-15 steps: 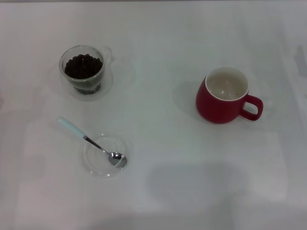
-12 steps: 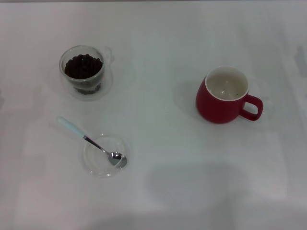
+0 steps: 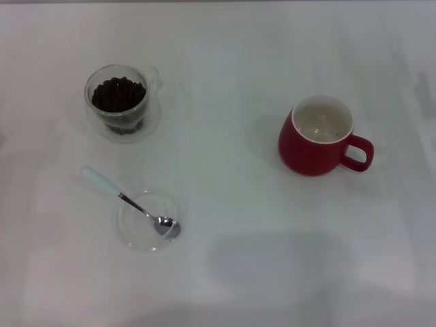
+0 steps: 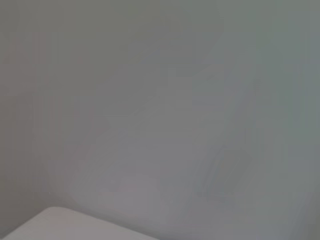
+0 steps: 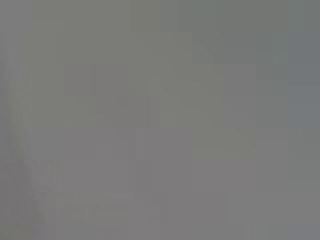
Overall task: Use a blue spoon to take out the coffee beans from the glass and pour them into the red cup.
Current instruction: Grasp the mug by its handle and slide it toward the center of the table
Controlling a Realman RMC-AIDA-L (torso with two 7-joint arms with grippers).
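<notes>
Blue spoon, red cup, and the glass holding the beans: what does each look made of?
Blue spoon: shiny metal bowl and neck; matte pale handle, perhaps plastic. Red cup: glossy glazed ceramic by its look, cream inside. Glass: clear glass, seemingly double-walled, coffee beans visible through it.

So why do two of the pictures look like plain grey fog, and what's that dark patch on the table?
Both wrist views show only blank grey surface, save for a pale rounded corner at the bottom left of the left one. In the head view, a soft shadow falls on the table below the red cup.
</notes>
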